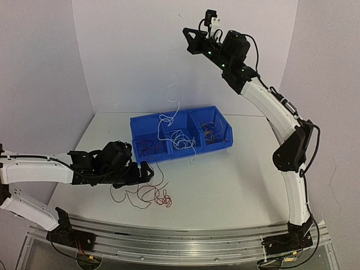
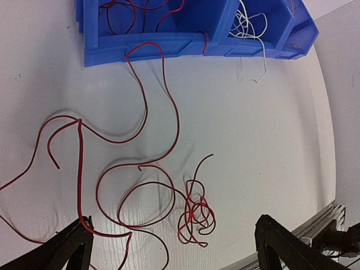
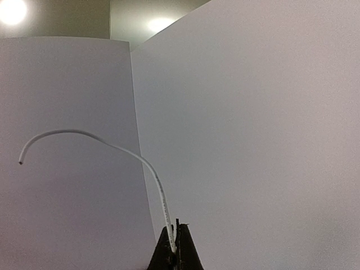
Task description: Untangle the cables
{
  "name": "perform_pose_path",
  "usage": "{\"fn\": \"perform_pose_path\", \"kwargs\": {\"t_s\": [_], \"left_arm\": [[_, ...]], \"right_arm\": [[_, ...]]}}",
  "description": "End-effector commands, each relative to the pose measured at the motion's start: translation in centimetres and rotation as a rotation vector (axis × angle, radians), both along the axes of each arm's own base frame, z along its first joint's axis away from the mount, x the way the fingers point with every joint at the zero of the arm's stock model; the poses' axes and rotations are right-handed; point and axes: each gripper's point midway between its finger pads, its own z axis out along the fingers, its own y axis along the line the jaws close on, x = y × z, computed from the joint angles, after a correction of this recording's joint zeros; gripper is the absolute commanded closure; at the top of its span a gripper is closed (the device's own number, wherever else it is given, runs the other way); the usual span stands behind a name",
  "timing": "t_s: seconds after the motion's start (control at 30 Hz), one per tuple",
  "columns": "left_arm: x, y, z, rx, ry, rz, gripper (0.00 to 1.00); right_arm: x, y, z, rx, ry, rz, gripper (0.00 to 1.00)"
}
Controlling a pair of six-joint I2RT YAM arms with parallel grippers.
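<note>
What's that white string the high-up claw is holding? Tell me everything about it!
The white cable is a thin, smooth, bendy wire, plastic-coated by its look. The right claw is shut on it near one end, high above the table. That short free end arches up and over, touching nothing. The rest hangs in loose wiggles down to the middle compartment of the blue bin, where more white wire lies tangled; whether it is snagged there is too fine to see.

One blue bin (image 1: 211, 147) with three compartments is counted. Two grippers are seen: left gripper (image 2: 174, 247), right gripper (image 3: 176, 228). Three colours of cable are found: red cables (image 2: 194, 216), white cables (image 1: 180, 138), yellow-orange cables (image 1: 209, 134); strand numbers cannot be told.
</note>
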Motion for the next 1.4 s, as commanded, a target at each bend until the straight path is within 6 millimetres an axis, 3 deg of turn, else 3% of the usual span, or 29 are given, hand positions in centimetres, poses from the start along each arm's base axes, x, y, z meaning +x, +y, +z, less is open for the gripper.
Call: {"fn": "perform_pose_path", "kwargs": {"t_s": [0.0,0.27,0.53,0.7,0.8,1.1,1.3,1.37], "left_arm": [[-0.3,1.3,0.5,0.004,0.000,0.041,0.00],[-0.6,2.3,0.8,0.017,0.007,0.067,0.00],[-0.5,2.1,0.6,0.038,0.021,0.070,0.00],[-0.5,1.8,0.5,0.040,0.037,0.071,0.00],[-0.4,1.7,0.7,0.040,0.040,0.074,0.00],[-0.3,2.4,1.4,0.040,0.047,0.120,0.00],[-0.4,3.7,1.8,0.078,0.062,0.170,0.00],[-0.5,3.8,2.1,0.079,0.063,0.176,0.00]], "right_arm": [[1.0,0.0,-0.9,-0.036,-0.039,-0.069,1.00],[3.4,-1.2,-2.4,-0.157,-0.111,-0.279,1.00],[4.8,-1.5,-3.8,-0.232,-0.142,-0.371,1.00],[5.9,-0.9,-6.7,-0.286,-0.104,-0.371,1.00],[6.6,-0.4,-10.4,-0.308,-0.012,-0.347,1.00],[5.4,0.1,-23.7,-0.277,0.335,-0.212,1.00],[5.8,-1.8,-31.5,-0.320,0.474,-0.332,1.00],[5.4,-2.0,-33.3,-0.339,0.513,-0.334,1.00]]}}
